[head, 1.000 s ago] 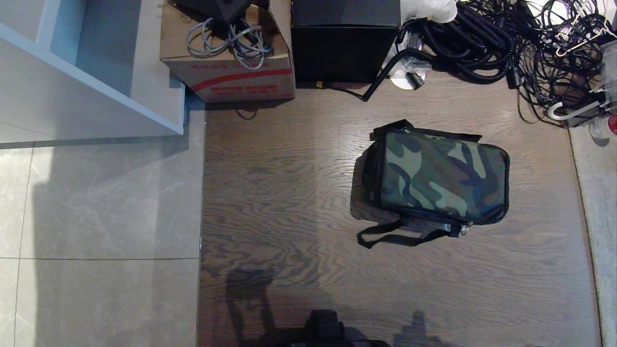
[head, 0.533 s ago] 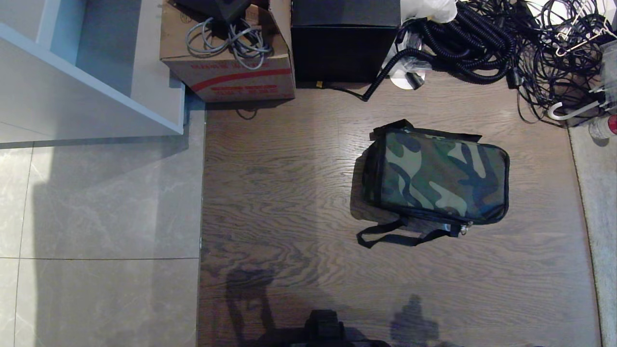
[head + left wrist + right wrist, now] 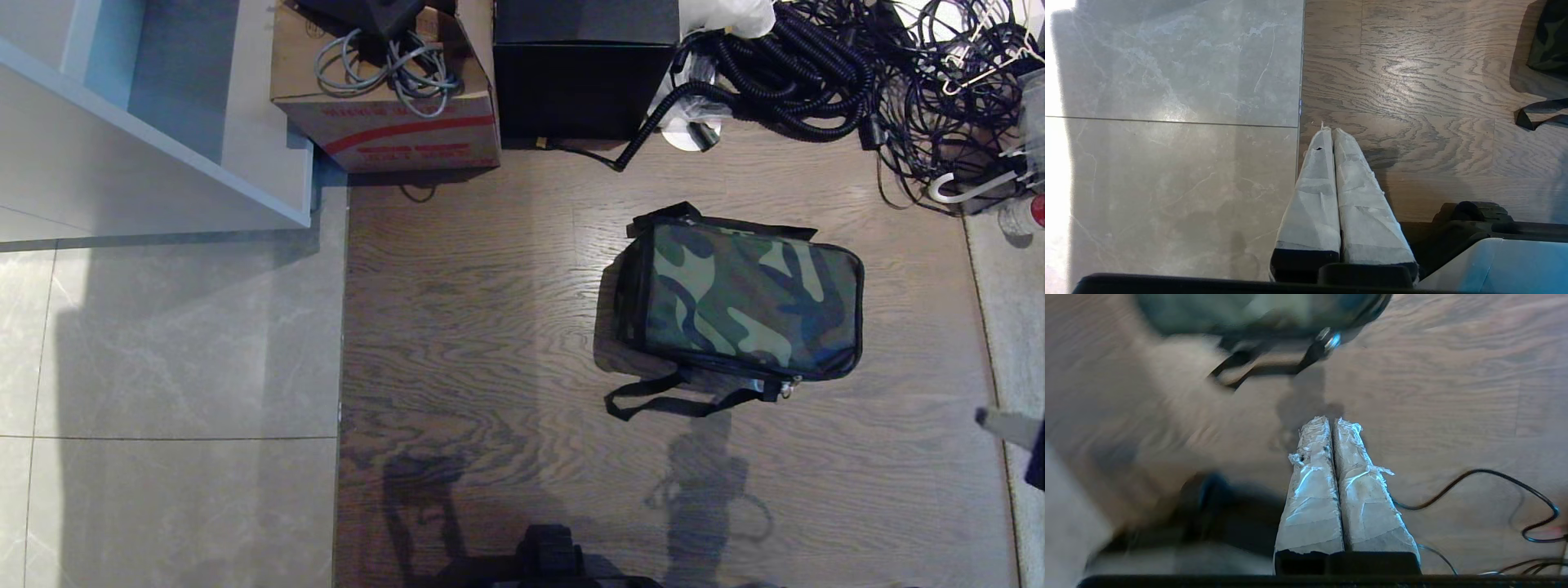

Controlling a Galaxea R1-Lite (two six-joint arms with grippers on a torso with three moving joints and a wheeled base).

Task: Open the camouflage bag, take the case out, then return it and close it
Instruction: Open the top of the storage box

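Camouflage bag lay zipped on wood floor.
Right gripper hovered near it, fingers pressed together; left gripper likewise.

The head camera looks steeply down from high above. Each of the 2 wrist cameras sits close behind its pressed-together fingertips, facing the brown wood-grain floor ahead, where both catch the boxy green camouflage bag.

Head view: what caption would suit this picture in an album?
Zipped camouflage bag on the wood floor, right gripper entering at the edge.
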